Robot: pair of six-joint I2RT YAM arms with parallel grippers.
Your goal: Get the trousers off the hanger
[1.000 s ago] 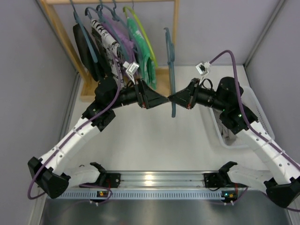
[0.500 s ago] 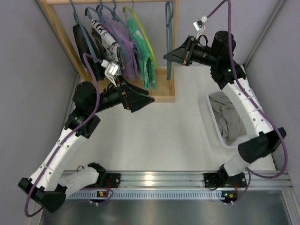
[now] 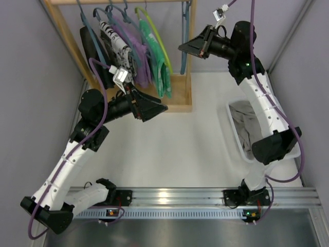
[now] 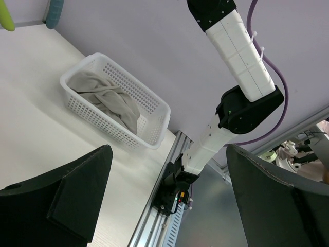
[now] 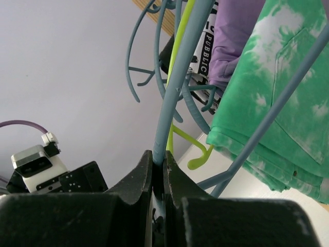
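Right gripper [image 3: 181, 48] is raised high next to the wooden rack [image 3: 177, 100] and clenched on the bare blue-grey hanger [image 3: 183, 66]; in the right wrist view its fingers [image 5: 136, 180] pinch the hanger's thin bar w/ no gap btw them, and the bar runs up and away from the jaws. Hanger hangs roughly upright at the rack's right end; its hook looks to sit at the top rail [image 3: 123, 1], but the frame edge cuts it off so can't be sure. Grey trousers [image 4: 110, 98] lie crumpled in the white basket [image 4: 103, 126], which stands on the tabletop [image 3: 169, 149] at the right side by the wall, well apart from the hanger and both grippers. Left gripper [image 3: 164, 108] hovers over the tabletop just in front of the rack base, jaws spread wide and holding nothing; left wrist view looks btw its two dark fingers [image 4: 77, 195] toward the basket and the right arm's white links. On the rail to the left of the bare hanger hang other garments: a green tie-dye piece [image 3: 160, 64] w/ a lime hanger [image 3: 153, 31] right by it, then a purple one [image 3: 134, 51], a black-and-white printed one [image 3: 115, 43] and a black one [image 3: 92, 51], packed close together
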